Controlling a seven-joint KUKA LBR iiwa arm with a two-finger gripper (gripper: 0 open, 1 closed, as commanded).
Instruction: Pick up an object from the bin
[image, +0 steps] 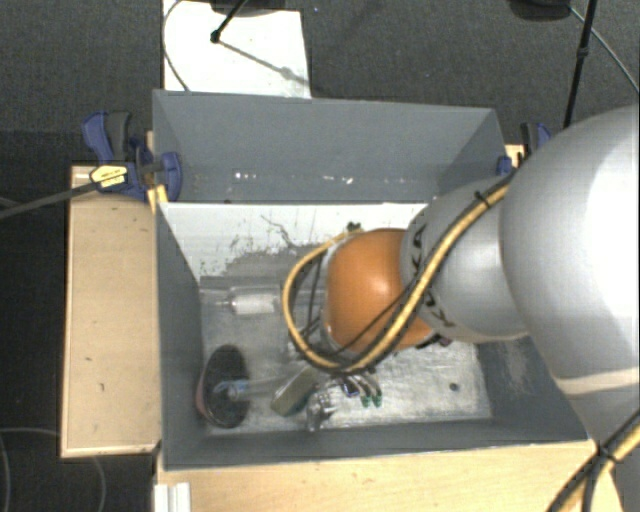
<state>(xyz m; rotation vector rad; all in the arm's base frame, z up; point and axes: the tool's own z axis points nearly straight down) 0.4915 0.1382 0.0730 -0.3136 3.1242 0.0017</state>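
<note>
My gripper (322, 405) sits low over the floor of the bin (180, 330), close to the front wall and mostly hidden under the orange wrist cover (365, 285). I cannot tell if it is open or closed, or if it has hold of anything. Just beside it, toward the view's left, lies an olive block (293, 392). Further left, a black round object (222, 382) rests in the front corner. A pale cylinder (252, 301) lies nearer the back.
</note>
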